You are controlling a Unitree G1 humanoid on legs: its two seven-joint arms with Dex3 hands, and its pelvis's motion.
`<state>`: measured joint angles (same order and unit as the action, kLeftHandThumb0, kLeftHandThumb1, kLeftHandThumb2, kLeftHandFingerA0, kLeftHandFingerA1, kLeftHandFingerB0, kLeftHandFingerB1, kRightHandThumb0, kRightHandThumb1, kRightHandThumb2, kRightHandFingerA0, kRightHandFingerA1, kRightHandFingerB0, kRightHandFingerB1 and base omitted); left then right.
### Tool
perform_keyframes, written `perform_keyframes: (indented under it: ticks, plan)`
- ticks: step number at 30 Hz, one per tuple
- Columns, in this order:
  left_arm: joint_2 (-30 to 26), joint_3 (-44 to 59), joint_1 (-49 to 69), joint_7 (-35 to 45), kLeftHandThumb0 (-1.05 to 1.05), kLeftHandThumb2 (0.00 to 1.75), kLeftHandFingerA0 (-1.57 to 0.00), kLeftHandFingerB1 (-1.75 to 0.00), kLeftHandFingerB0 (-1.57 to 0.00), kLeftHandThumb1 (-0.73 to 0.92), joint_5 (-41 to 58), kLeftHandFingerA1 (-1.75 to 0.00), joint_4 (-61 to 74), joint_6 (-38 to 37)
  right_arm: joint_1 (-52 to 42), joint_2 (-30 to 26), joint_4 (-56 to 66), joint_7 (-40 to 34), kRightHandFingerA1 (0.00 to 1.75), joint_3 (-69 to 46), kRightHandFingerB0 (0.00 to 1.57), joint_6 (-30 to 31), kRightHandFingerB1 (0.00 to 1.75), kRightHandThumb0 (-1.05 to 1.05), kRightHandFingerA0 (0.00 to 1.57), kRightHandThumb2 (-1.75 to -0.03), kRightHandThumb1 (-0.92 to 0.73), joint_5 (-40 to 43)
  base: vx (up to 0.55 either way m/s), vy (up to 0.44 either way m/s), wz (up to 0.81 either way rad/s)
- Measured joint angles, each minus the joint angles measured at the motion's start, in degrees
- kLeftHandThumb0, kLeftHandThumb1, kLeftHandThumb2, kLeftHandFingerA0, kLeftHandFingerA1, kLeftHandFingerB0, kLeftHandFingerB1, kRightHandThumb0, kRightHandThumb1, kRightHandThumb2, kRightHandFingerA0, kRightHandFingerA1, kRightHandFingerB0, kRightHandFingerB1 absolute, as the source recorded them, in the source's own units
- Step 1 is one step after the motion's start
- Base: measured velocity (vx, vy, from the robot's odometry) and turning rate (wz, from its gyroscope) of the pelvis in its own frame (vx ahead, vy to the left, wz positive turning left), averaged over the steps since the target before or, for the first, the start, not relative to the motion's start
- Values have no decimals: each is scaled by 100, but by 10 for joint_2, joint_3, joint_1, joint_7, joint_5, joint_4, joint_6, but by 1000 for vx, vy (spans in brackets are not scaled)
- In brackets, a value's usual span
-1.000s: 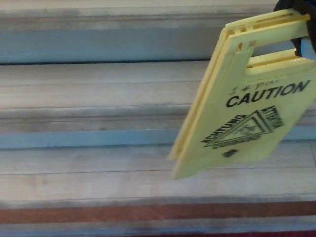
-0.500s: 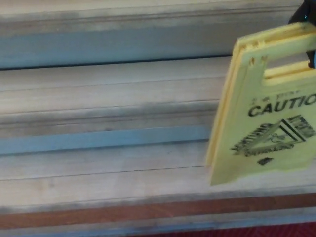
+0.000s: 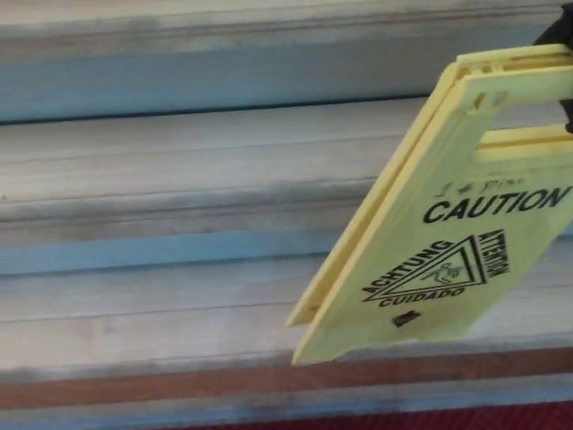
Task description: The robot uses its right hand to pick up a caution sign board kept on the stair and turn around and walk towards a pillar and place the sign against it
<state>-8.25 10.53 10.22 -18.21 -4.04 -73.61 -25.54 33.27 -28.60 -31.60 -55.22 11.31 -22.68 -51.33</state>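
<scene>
Head view: right hand [image 3: 560,40], barely visible at the far right edge, is clamped on the handle of the folded yellow plastic caution sign [image 3: 439,233]. Sign hangs tilted above the pale grey stone stairs [image 3: 179,170].

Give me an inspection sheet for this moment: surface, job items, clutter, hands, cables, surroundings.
Surface: pale stone stairs with grey-blue risers; a reddish-brown strip runs along the lowest step edge.
Job's things: yellow caution sign, folded flat, hanging tilted in the air with its bottom swung toward picture left, clear of the steps. Printed CAUTION, ACHTUNG, CUIDADO around a warning triangle.
Clutter: nothing seen.
Hands: right hand only a dark sliver at the top right edge, at the sign's handle cut-out, holding it up. Left hand not in view.
Cables: nothing seen.
Surroundings: dark red floor along the bottom edge; no pillar in view.
</scene>
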Motion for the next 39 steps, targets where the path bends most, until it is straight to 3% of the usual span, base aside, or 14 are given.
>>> perform_keyframes:
  ticks: [1, 2, 8, 9, 10, 21, 24, 29, 35, 39]
  plan:
    - [0, -2, 0, 0, 3, 96, -101, -68, -94, 51, -1, -90, 2, 0, -2, -2, 0, 0, 157, -2, 95, 0, 128, -6, 105, -117, -43, 0, 0, 0, 0]
    - [1, -5, 2, -1, -3, 86, -100, -68, -93, 57, -2, -93, 6, 0, -7, -6, 0, 0, 155, -6, 97, 0, 127, -6, 104, -117, -43, 0, -40, 89, -10]
    - [-8, 2, 1, 1, 5, 93, -102, -65, -93, 54, 0, -92, -2, -1, -22, -9, -1, -2, 157, -10, 98, 1, 125, -5, 107, -122, -41, -4, -50, 99, -1]
    - [-12, 4, 1, 1, 2, 87, -103, -65, -94, 57, 1, -87, -3, -1, -22, -10, -1, -4, 132, -12, 103, 0, 112, -7, 127, -115, -47, -4, 0, 0, 0]
    - [-14, 6, 1, 1, 3, 94, -101, -66, -92, 52, 2, -88, -4, -1, -22, -10, 1, -5, 155, -14, 100, 0, 123, -7, 112, -119, -40, -4, 0, 0, 0]
    - [2, 4, -1, 3, -7, 74, -100, -63, -90, 63, 2, -86, -4, 1, -62, -11, 28, 1, 156, -35, 97, -13, 124, -6, 109, -115, -43, 6, -43, -4, 10]
    - [4, 4, -2, 3, 0, 86, -99, -67, -91, 59, 2, -93, -4, 1, -69, -16, 31, 1, 155, -43, 97, -13, 124, -5, 109, -116, -43, 9, -56, 34, -4]
    - [9, 11, 1, 6, -1, 77, -102, -65, -90, 60, 4, -88, -4, 2, -85, -22, 31, 2, 155, -49, 98, -12, 125, -6, 107, -116, -43, 9, -91, 90, -6]
    - [-5, 13, 8, 5, 2, 84, -100, -64, -91, 59, 5, -86, -5, 2, -91, -27, 35, 0, 155, -54, 102, -16, 121, -6, 111, -118, -42, 8, -72, 42, -7]
    - [-4, 13, 10, 5, 0, 85, -101, -65, -92, 58, 5, -89, -6, 2, -111, -27, 37, -6, 158, -58, 99, -29, 125, -2, 104, -125, -39, 8, 0, 0, 3]
